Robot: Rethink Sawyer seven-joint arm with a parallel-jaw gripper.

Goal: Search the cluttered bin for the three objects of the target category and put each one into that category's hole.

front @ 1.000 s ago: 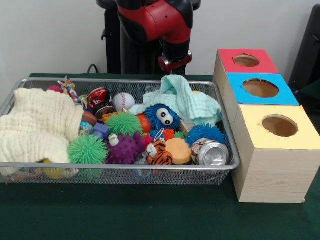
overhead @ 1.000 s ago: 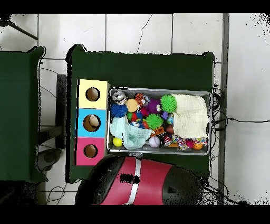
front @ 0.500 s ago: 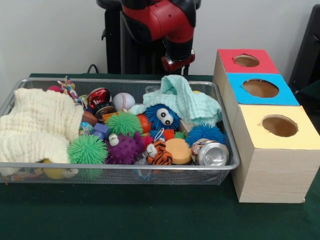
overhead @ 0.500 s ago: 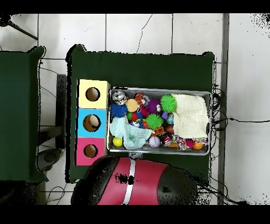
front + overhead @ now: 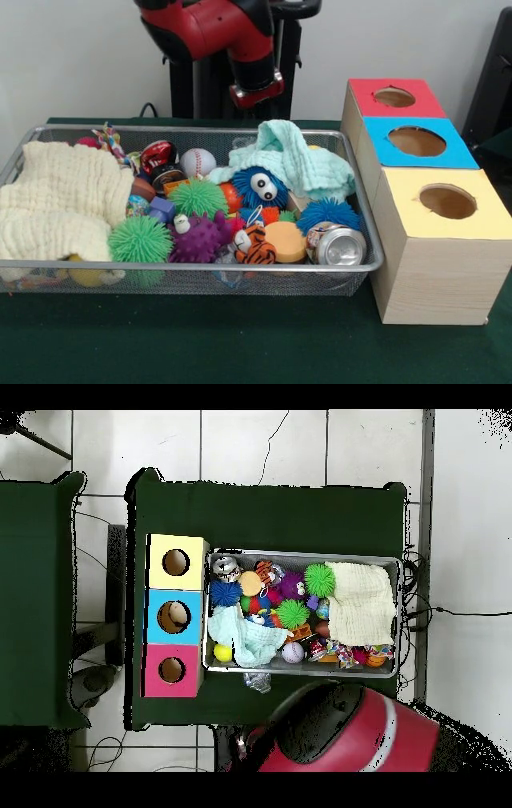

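The silver wire-mesh bin (image 5: 364, 240) stands on the green table and is full of toys; it also shows in the overhead view (image 5: 400, 619). Next to it are three wooden boxes with holes: red (image 5: 396, 97), blue (image 5: 417, 142) and yellow (image 5: 447, 202). The arm's end, where the gripper (image 5: 256, 93) sits, hangs above the bin's far rim, behind a mint cloth (image 5: 296, 160). It holds nothing that I can see. In the overhead view the gripper (image 5: 257, 681) is just outside the bin's lower edge.
The bin holds a cream cloth (image 5: 60, 200), a baseball (image 5: 197, 162), a blue googly-eyed ball (image 5: 260, 187), green spiky balls (image 5: 141, 238), a purple spiky ball (image 5: 200, 238), a tiger toy (image 5: 256, 246), an orange disc (image 5: 286, 240) and a can (image 5: 340, 246).
The arm has swung to the left in the front view; in the overhead view its red body has moved right. The bin's contents have not moved.
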